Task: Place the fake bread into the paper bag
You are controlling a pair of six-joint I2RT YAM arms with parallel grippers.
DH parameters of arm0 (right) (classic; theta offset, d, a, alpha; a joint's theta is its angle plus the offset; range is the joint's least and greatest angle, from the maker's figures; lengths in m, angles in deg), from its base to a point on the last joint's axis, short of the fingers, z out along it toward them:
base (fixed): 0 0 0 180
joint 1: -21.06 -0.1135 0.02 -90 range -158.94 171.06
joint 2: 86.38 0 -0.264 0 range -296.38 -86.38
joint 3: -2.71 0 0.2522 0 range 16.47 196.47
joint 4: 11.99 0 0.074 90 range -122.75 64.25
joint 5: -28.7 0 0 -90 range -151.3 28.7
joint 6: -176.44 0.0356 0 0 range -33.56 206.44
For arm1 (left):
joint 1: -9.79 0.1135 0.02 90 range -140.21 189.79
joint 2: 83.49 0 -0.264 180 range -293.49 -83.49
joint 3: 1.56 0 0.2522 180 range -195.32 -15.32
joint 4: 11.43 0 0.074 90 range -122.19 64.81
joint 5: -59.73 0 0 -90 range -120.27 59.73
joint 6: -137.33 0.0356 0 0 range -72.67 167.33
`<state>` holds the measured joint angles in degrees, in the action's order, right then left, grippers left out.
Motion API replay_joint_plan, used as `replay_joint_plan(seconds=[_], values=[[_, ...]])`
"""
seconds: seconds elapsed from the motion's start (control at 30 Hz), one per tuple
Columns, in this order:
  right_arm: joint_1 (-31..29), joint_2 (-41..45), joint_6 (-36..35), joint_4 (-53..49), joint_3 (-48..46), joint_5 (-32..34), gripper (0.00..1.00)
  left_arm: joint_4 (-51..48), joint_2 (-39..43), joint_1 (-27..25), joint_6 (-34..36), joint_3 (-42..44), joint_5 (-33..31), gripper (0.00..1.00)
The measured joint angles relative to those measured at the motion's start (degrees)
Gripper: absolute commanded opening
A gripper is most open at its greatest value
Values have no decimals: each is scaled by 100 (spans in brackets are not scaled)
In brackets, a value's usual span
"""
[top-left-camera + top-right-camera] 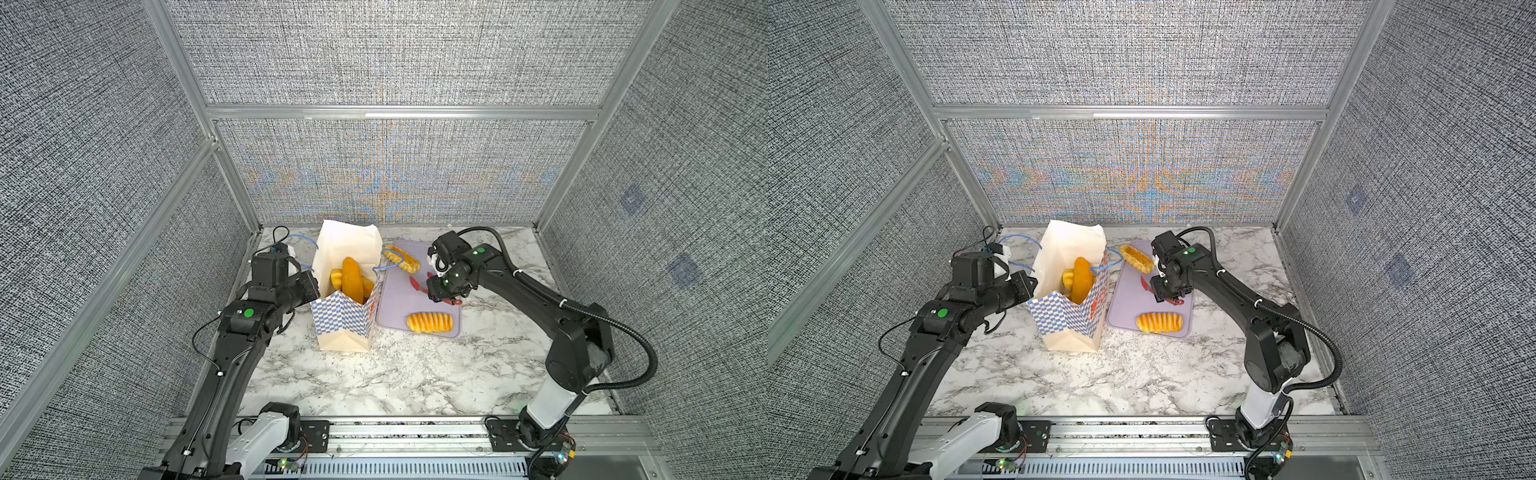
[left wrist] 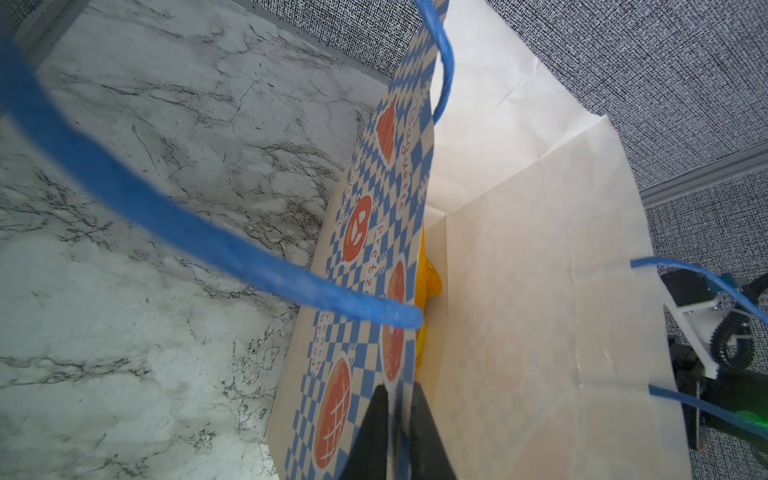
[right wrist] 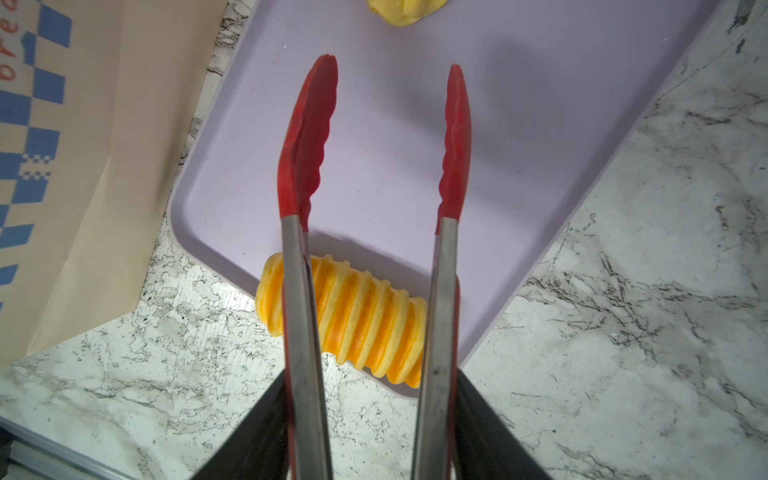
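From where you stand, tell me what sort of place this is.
Probably a robot lab cell, not a bakery: aluminium-framed panel walls, two arms bolted to a rail, fake bread staged beside a paper bag.

Robot laboratory test cell. Enclosure: aluminium-profile frame [image 1: 399, 112] filled with grey woven fabric panels [image 1: 395, 54] on three sides of a marble-patterned worktop [image 1: 395, 374]. Fixtures: left arm [image 1: 216, 365] and right arm [image 1: 536, 291] mounted on a slotted metal rail [image 1: 415, 434] along the worktop's near edge, a bare circuit board [image 1: 562, 456] beside it.
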<state>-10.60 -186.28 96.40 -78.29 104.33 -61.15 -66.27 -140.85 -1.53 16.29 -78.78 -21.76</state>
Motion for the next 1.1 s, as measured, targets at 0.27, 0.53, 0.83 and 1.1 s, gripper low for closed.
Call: replay_joint_plan(seconds=[0.27, 0.53, 0.83, 1.1], values=[[-20, -317, -87, -61, 212, 131, 61, -13, -66, 0, 2, -2, 2, 13], [-17, -601, -173, -101, 481, 232, 63, -15, -94, 0, 22, -15, 2, 13], [-20, -1036, -282, -129, 933, 262, 65, -17, -136, 0, 22, -66, 2, 13], [2, -1405, -402, -216, 1333, 411, 65, -17, -138, 0, 63, -79, 0, 13]])
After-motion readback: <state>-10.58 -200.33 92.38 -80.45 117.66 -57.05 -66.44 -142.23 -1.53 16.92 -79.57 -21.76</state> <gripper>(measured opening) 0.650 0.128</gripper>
